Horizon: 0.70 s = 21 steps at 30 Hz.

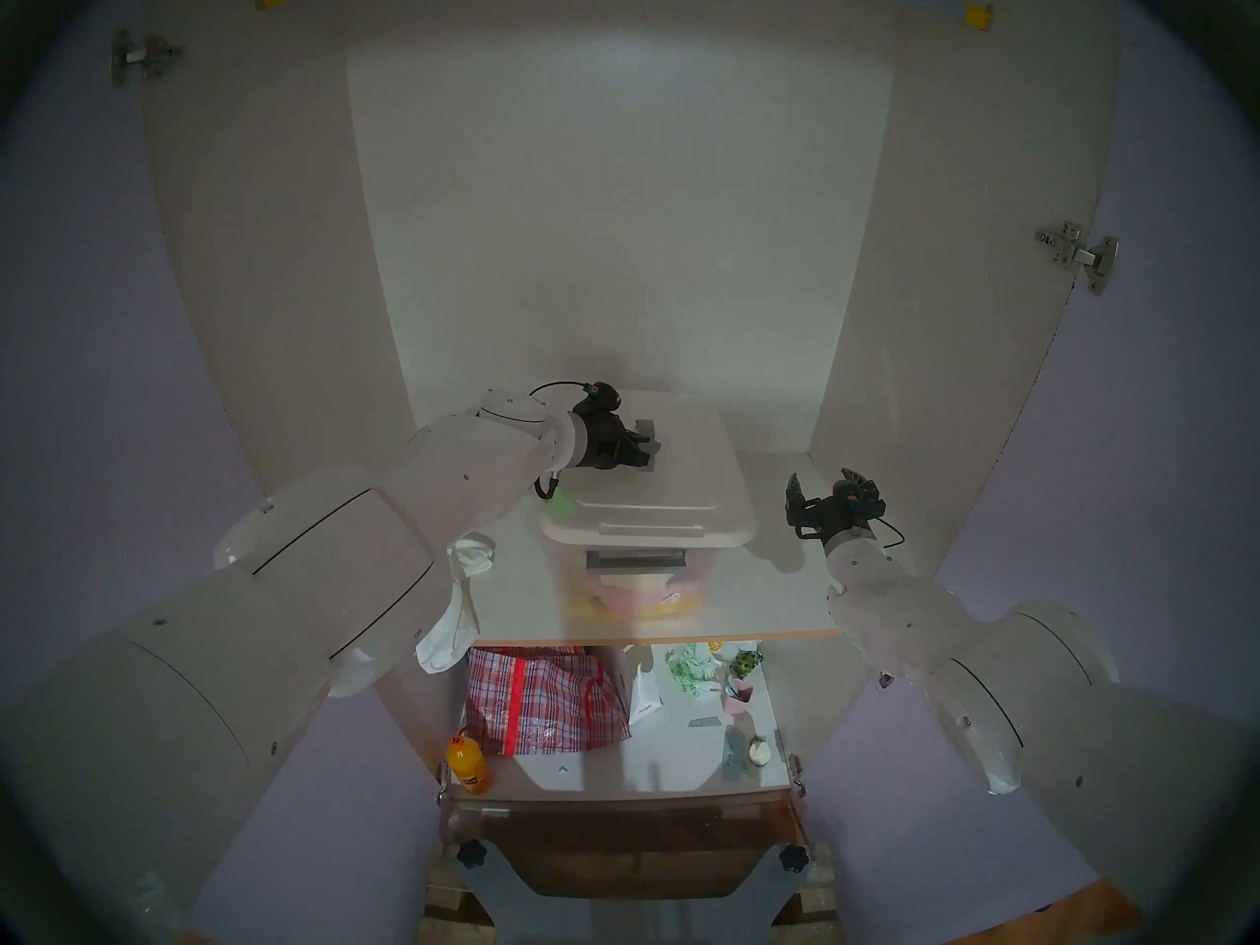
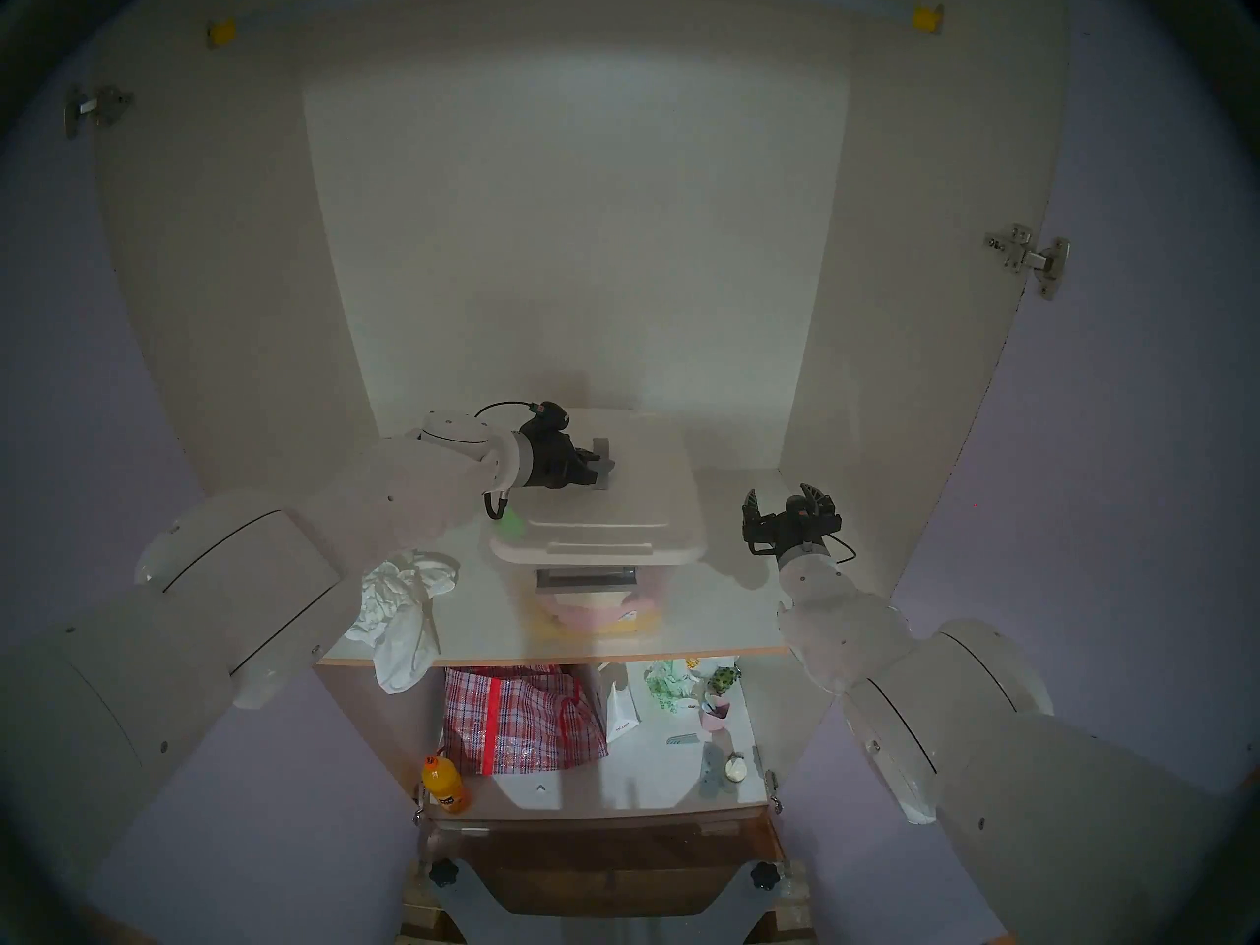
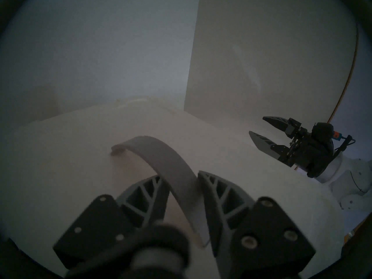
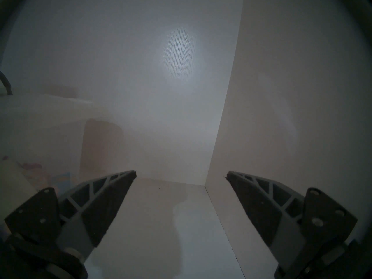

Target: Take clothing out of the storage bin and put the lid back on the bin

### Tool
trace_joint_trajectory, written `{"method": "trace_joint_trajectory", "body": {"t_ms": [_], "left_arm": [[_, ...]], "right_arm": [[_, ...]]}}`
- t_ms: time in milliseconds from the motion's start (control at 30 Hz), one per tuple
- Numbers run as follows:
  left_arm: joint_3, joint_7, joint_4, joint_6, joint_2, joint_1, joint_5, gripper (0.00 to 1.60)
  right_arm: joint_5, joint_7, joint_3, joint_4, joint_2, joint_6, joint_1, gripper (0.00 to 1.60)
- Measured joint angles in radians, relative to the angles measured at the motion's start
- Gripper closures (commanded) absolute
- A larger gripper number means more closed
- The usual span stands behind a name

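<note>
The white lid (image 1: 682, 466) lies on top of the clear storage bin (image 1: 641, 582) on the cabinet's upper shelf. My left gripper (image 1: 644, 446) reaches over the lid from the left. In the left wrist view its fingers (image 3: 213, 192) are shut on the grey handle strip (image 3: 161, 149), which arches up off the lid. The white wrinkly clothing (image 2: 402, 603) lies on the shelf left of the bin and hangs over the front edge, partly behind my left arm. My right gripper (image 1: 821, 490) stands open to the right of the bin, holding nothing (image 4: 180, 174).
Cabinet walls close in at the back and on both sides. The shelf's front edge (image 1: 750, 633) runs just before the bin. On the lower shelf are a red-checked bag (image 1: 545, 701), an orange bottle (image 1: 468, 763), a pink cup (image 1: 740, 695) and small items.
</note>
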Motion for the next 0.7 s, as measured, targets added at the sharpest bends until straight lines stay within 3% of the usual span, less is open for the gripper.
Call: {"method": "trace_joint_trajectory", "body": {"t_ms": [133,167,700], "left_arm": [[-0.001,-0.002,0.014,-0.005,-0.009,-0.003,0.000,1.45],[-0.001,-0.003,0.017,-0.007,-0.011,-0.004,0.000,1.60],[-0.016,-0.031,0.013,-0.036,0.001,-0.001,-0.004,1.60]], "right_arm": [[0.000,0.000,0.000,0.000,0.000,0.000,0.000,0.00],[0.000,0.000,0.001,0.000,0.000,0.000,0.000,0.00],[-0.002,0.000,0.003,0.000,0.000,0.000,0.000,0.00]]}}
